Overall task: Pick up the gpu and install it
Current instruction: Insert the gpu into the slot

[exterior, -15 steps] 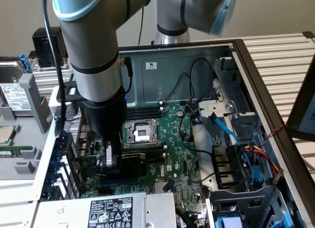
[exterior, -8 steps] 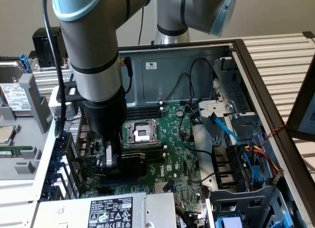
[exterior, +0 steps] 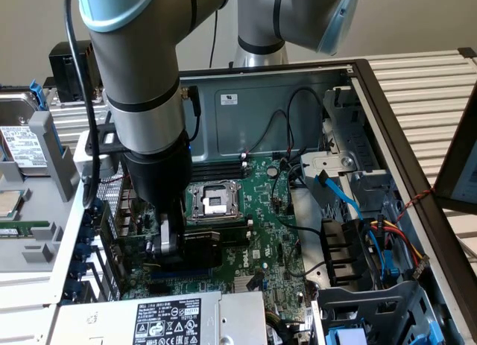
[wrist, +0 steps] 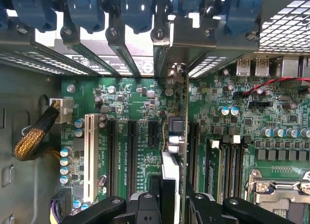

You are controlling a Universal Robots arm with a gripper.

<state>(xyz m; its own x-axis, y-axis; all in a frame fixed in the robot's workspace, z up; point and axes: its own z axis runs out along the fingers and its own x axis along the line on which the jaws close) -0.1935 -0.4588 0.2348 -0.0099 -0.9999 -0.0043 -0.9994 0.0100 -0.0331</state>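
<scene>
The gripper (exterior: 170, 244), in the lower left of the exterior view, is lowered into the open computer case (exterior: 387, 121) with its jaws closed on the gpu (exterior: 201, 249), which stands on edge over the expansion slots of the motherboard (exterior: 268, 211). In the wrist view the gpu (wrist: 175, 137) runs edge-on from between the fingers (wrist: 145, 207) up to the rear bracket openings, above the motherboard (wrist: 131, 98). The CPU socket (exterior: 214, 201) lies just beyond the card, and a power supply (exterior: 168, 319) sits at the bottom edge
</scene>
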